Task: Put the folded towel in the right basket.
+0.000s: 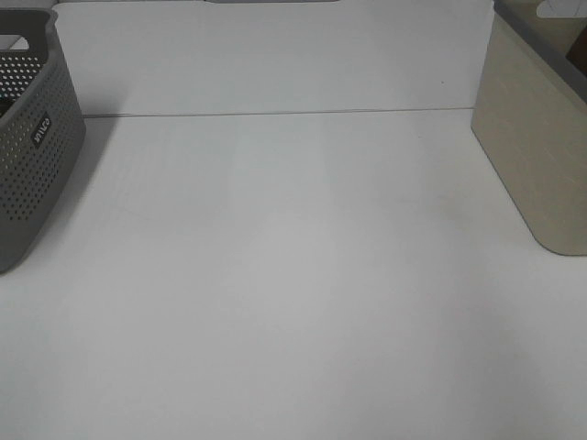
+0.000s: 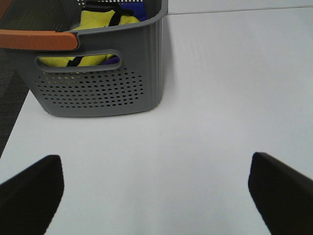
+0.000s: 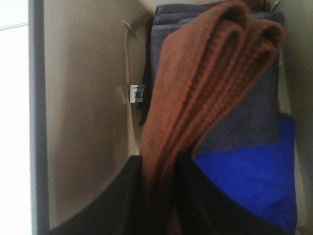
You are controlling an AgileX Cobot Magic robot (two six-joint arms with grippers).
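Clamped shut on the folded towel at the right gripper, with the brown cloth running out from between the jaws in several thick folds. Held inside the right basket, above a grey towel and a blue towel lying there, and close to the beige inner wall with its white label.

Best to lower until the free end rests on the stack before parting the jaws, so as to land folded rather than flop open. Worth easing slightly off the wall, toward the middle of the pile. Then open wide and lift straight up past the rim, watching for a fold caught on a finger.

Spread wide and empty at the left gripper, low over the white table, near the grey perforated left basket with yellow and blue cloth inside. No call to move there.

From the high camera, nothing of either arm; only the left basket at the far left and the right basket at the far right
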